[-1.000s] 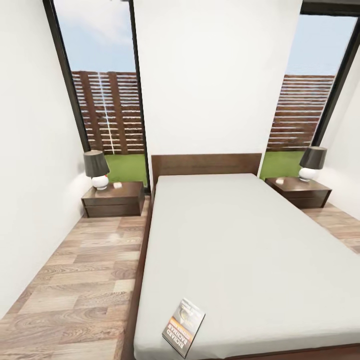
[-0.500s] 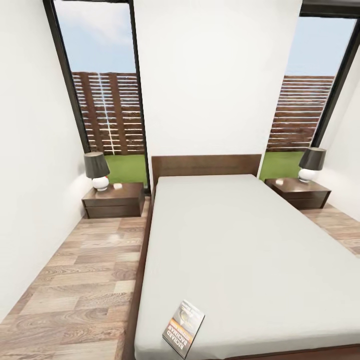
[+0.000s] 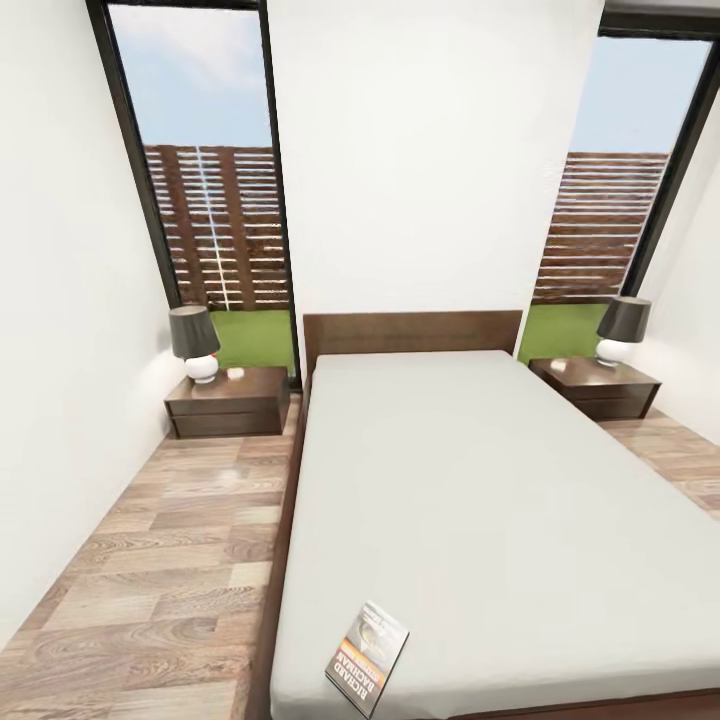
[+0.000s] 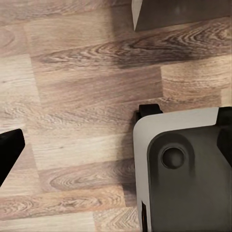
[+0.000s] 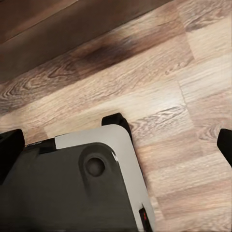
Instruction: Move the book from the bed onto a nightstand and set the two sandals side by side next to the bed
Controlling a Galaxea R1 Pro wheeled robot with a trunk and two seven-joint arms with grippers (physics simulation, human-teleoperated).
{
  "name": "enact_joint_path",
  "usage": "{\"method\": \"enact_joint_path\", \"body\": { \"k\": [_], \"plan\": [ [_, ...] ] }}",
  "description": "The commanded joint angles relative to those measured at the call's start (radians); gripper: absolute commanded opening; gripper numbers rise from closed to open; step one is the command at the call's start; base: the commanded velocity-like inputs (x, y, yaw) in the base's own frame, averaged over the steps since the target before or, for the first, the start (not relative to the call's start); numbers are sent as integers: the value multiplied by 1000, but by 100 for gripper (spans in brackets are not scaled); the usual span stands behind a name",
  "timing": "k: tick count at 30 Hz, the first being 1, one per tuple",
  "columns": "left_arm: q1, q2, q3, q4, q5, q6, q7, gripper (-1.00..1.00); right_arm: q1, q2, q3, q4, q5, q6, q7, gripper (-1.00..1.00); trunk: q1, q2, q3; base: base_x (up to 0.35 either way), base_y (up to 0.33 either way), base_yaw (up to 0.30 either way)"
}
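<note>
Nothing moved; book flat on mattress.

Bright daylight, soft renders, perhaps edge-stretched windows.

The bed, a dark wooden frame with a headboard and a plain pale grey mattress, runs up the middle of the bedroom toward a white wall between two tall dark-framed windows showing slatted fence and grass. The book lies flat on the mattress near the foot, close to the bed's left edge, its orange band and white lettering facing up. A nightstand with a dark-shaded lamp stands on the wood-plank floor left of the headboard, and a second nightstand with its own lamp stands on the right.
</note>
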Motion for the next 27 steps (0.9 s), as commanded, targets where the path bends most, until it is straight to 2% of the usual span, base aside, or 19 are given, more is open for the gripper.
{"method": "enact_joint_path", "body": {
  "k": [1, 6, 10, 19, 27],
  "plan": [
    [-1, 0, -9, 1, 10, -3, -4, 100, -1, 7, -8, 1, 22, 5, 4, 100, -4, 6, 2, 0, 0, 0],
    [-1, 0, -10, 0, 7, -3, -4, 100, -1, 40, -6, 7, 79, 1, -12, 100, -23, 41, 18, 0, 0, 0],
    [-1, 0, -11, 0, 5, -8, -4, 100, -1, 59, -5, 9, 103, -1, -32, 100, -38, 69, 30, 0, 0, 0],
    [0, 0, -14, 3, 1, -34, -3, 100, -1, 70, -4, 24, 119, -2, -47, 100, -73, 132, 58, 0, 0, 0],
    [9, 0, -16, 4, 1, -48, -2, 100, -1, 80, -4, 73, 176, -24, -59, 100, -103, 188, 83, 0, 0, 0]
  ]
}}
